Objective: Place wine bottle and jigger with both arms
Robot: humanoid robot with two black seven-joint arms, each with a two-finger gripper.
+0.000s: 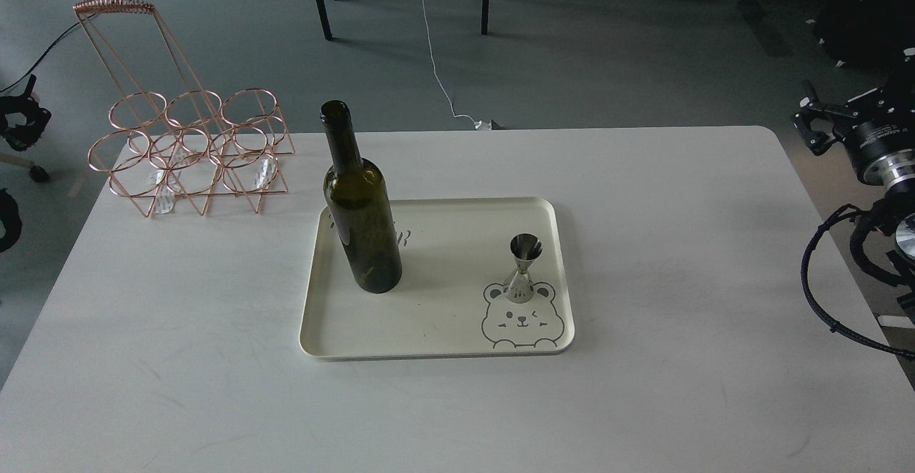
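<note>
The dark olive-green wine bottle (361, 219) stands upright on the left half of a cream tray (429, 330). Upright on the tray's right side is the small steel jigger (524, 268), placed on a printed bear face. My right gripper (811, 124) hangs beyond the table's right edge, far from the jigger. It looks small and dark, so its fingers cannot be told apart. At the far left edge of the view, off the table, is my left gripper (21, 112), also dark and indistinct. Neither gripper holds anything.
A rose-gold wire rack (189, 151) with ring holders and a tall handle stands at the white table's (679, 244) back left corner. Behind the table are chair legs and cables on the floor.
</note>
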